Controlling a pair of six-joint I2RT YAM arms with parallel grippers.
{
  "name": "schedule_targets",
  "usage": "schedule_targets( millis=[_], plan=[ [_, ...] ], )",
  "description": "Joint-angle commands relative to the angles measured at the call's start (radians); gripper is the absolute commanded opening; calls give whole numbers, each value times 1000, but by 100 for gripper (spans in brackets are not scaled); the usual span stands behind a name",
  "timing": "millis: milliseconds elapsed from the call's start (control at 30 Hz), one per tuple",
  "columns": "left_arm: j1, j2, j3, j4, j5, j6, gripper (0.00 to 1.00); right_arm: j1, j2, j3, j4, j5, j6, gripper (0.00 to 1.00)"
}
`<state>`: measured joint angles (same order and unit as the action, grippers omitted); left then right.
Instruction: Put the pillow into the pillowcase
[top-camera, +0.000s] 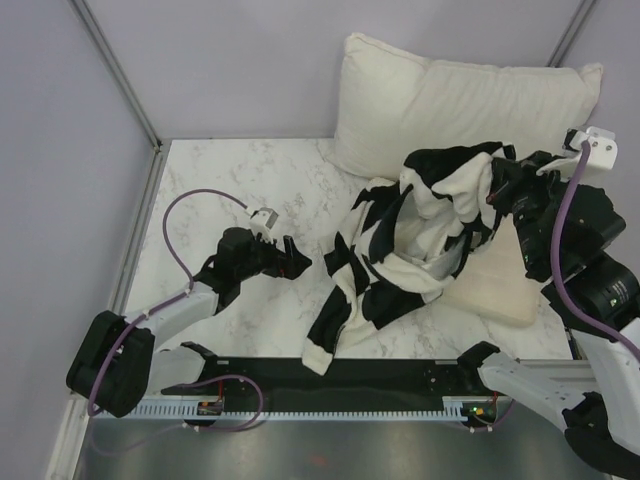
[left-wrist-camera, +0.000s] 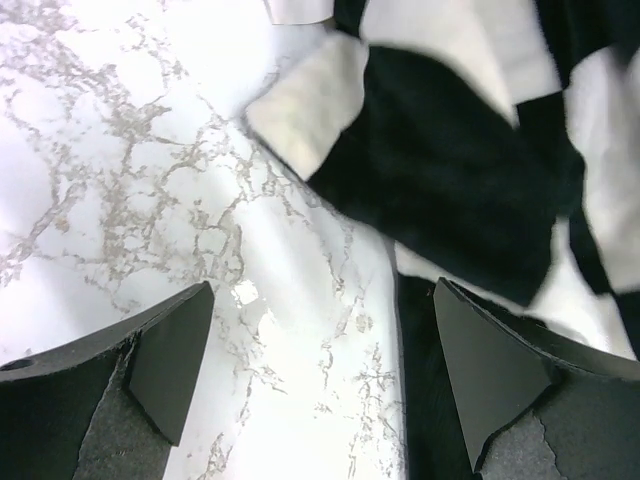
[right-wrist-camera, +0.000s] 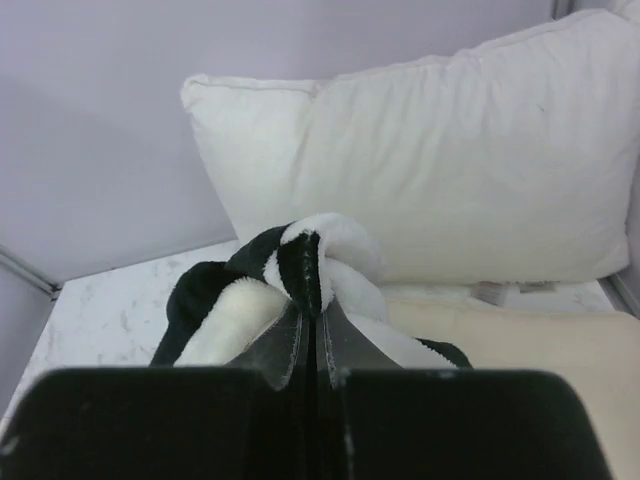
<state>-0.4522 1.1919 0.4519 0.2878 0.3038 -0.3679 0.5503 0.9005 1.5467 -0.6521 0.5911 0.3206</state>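
Pinching a bunched fold of the black-and-white checked pillowcase (top-camera: 400, 250), the right gripper (top-camera: 497, 190) holds the fabric raised above the right side of the marble table (top-camera: 230, 180). Its jaws are pressed together on the cloth, which the wrist view shows clearly. The rest of the pillowcase drapes down from the grip and trails toward the near middle of the table.

The cream pillow (top-camera: 495, 285) lies flat at the right, partly under the hanging case, below the right gripper and just to its near side. A larger white pillow (top-camera: 450, 100) leans against the far wall.

The left gripper (top-camera: 290, 262) hovers low over bare marble just left of the case. Its fingers are spread wide with nothing between them, and a corner of checked fabric lies just beyond its fingertips.

The step appears to be lifting the case to open it. The case's mouth cannot be made out in the crumple. Doing this well likely means the left gripper taking one hem layer while the right holds firm, so the opening spreads toward the pillow.
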Motion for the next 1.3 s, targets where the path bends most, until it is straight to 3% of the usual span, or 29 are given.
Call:
schedule_targets(
  millis=[0, 400, 600, 933, 1067, 1133, 1167, 1233, 1267],
  plan=[
    [-5, -21, 8, 63, 75, 20, 100, -4, 18, -5, -87, 107, 14, 0],
    [-8, 89, 31, 142, 204, -37, 100, -3, 29, 7, -107, 119, 8, 0],
    [-25, 167, -41, 198, 90, -401, 99, -6, 35, 3, -103, 131, 0, 0],
    [-173, 285, -9, 319, 41, -801, 95, -4, 18, -40, -78, 125, 6, 0],
    [-206, 408, 76, 349, 24, -864, 78, -6, 18, -40, -76, 115, 5, 0],
    [-220, 469, 131, 395, 32, -891, 63, -4, 17, -37, -76, 104, 6, 0],
    [-223, 532, 149, 430, 32, -904, 45, -4, 15, -34, -75, 101, 6, 0],
    [-220, 567, 186, 471, 24, -907, 24, -4, 11, -31, -77, 93, 6, 0],
    [-214, 565, 205, 452, 9, -879, 6, -4, 9, -27, -77, 89, 5, 0]
  ],
)
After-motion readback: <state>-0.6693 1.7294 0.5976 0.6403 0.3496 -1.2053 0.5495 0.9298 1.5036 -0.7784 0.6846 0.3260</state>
